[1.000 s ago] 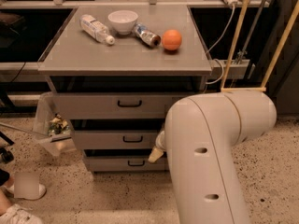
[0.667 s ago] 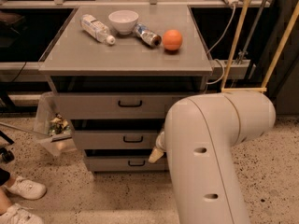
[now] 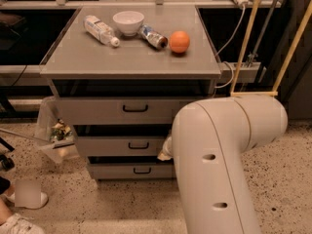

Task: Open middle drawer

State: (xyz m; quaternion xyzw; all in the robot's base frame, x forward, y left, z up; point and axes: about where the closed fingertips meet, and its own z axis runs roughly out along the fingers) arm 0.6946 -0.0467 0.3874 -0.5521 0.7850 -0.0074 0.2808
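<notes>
The grey cabinet has three drawers alike. The middle drawer (image 3: 107, 146) has a small black bar handle (image 3: 138, 145) and looks closed; none of its inside shows. The top drawer (image 3: 97, 110) is above it and the lowest drawer (image 3: 117, 170) below it. My big white arm (image 3: 219, 160) fills the lower right and hides the right ends of the drawers. Only a small pale part of my gripper (image 3: 165, 151) shows past the arm. It is at the middle drawer's front, just right of the handle.
On the cabinet top (image 3: 87, 57) lie a plastic bottle (image 3: 100, 29), a white bowl (image 3: 128, 22), a can (image 3: 153, 37) and an orange (image 3: 179, 41). A bin of rubbish (image 3: 56, 130) stands at the cabinet's left. A person's shoe (image 3: 27, 197) is on the floor at lower left. Cables and poles stand at the right.
The arm and the drawers have not moved. The person's shoe at the lower left has shifted slightly.
</notes>
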